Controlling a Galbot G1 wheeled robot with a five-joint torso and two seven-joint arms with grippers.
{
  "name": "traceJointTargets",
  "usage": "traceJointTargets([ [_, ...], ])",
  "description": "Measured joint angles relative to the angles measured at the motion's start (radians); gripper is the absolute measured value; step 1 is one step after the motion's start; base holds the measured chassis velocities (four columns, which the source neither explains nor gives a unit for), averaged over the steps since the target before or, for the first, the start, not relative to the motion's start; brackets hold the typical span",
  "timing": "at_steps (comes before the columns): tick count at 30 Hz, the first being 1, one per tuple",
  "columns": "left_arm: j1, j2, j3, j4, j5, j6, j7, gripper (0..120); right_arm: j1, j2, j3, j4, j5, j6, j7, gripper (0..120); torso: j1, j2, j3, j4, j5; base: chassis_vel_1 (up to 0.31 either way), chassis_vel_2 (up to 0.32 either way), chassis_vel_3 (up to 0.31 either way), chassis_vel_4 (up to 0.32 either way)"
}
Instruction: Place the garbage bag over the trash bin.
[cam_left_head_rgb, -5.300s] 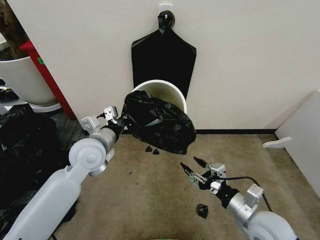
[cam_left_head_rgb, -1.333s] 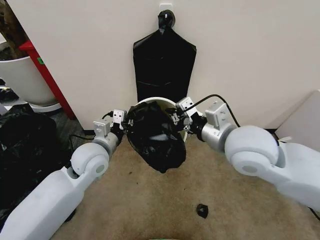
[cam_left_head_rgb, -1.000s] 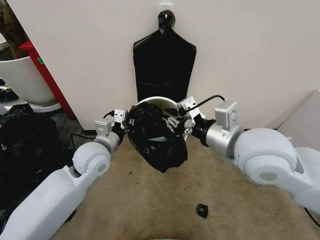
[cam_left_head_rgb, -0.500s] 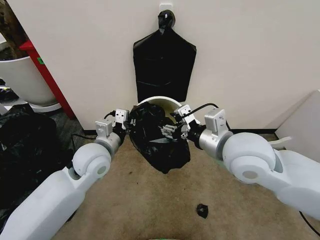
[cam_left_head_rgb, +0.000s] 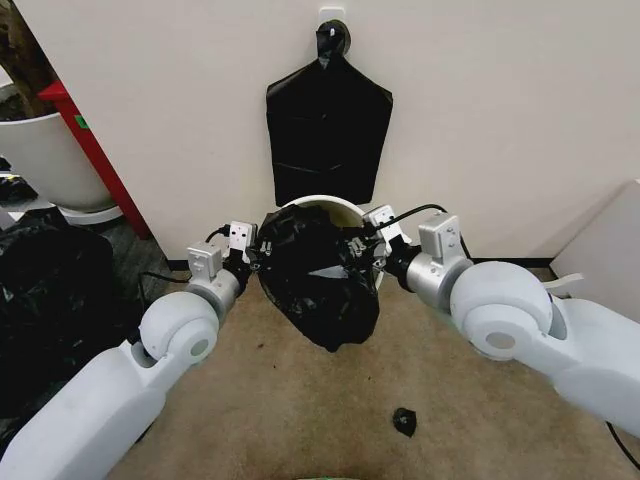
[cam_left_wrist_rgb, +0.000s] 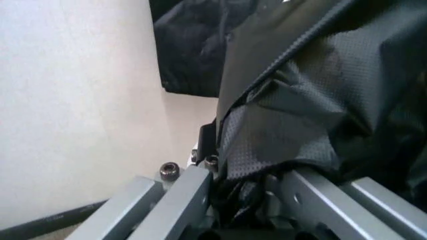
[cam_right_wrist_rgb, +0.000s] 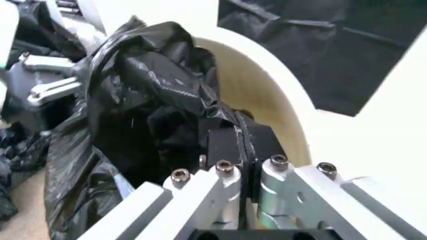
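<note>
Floor as I see it: worn tan carpet (cam_left_head_rgb: 300, 410). On it I count one small crumpled black plastic scrap (cam_left_head_rgb: 404, 421) and a bulky black plastic heap (cam_left_head_rgb: 45, 290).

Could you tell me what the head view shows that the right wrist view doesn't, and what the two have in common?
Head view alone: both arms reaching in from either side, the left claw at the garbage bag's left edge, and the scrap on the carpet. Right wrist view alone: the right claw close up, pads pressed together on the bag's edge, beside the trash bin's cream inner wall. Both show the bag, the bin and the hanging black bag bundle.
</note>
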Motion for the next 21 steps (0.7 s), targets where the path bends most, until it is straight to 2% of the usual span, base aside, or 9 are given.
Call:
traceJointTargets([
  [10, 0.039, 0.008, -0.01, 0.0, 0.065, -0.048, 0.09, 1, -0.103, -0.061, 0.124, -0.004, 0.003, 0.004, -0.024, 0, 0.0, 0.0, 0.0, -0.0002, 0.0002, 0.0, 0.0, 0.0, 0.0],
  [13, 0.065, 0.013, -0.021, 0.002, 0.119, -0.081, 0.176, 1, -0.123, -0.089, 0.158, -0.015, 0.003, 0.007, -0.049, 0, 0.0, 0.0, 0.0, 0.0, 0.0001, 0.0, 0.0, 0.0, 0.0],
  [18, 0.073, 0.015, -0.022, 0.0, 0.148, -0.091, 0.241, 1, -0.135, -0.109, 0.186, -0.037, -0.001, 0.014, -0.077, 0, 0.0, 0.0, 0.0, 0.0, 0.0002, 0.0, 0.0, 0.0, 0.0],
  [21, 0.068, 0.016, -0.02, 0.004, 0.163, -0.094, 0.286, 1, -0.139, -0.142, 0.218, -0.064, -0.007, 0.015, -0.141, 0, 0.0, 0.0, 0.0, 0.0, 0.0002, 0.0, 0.0, 0.0, 0.0],
])
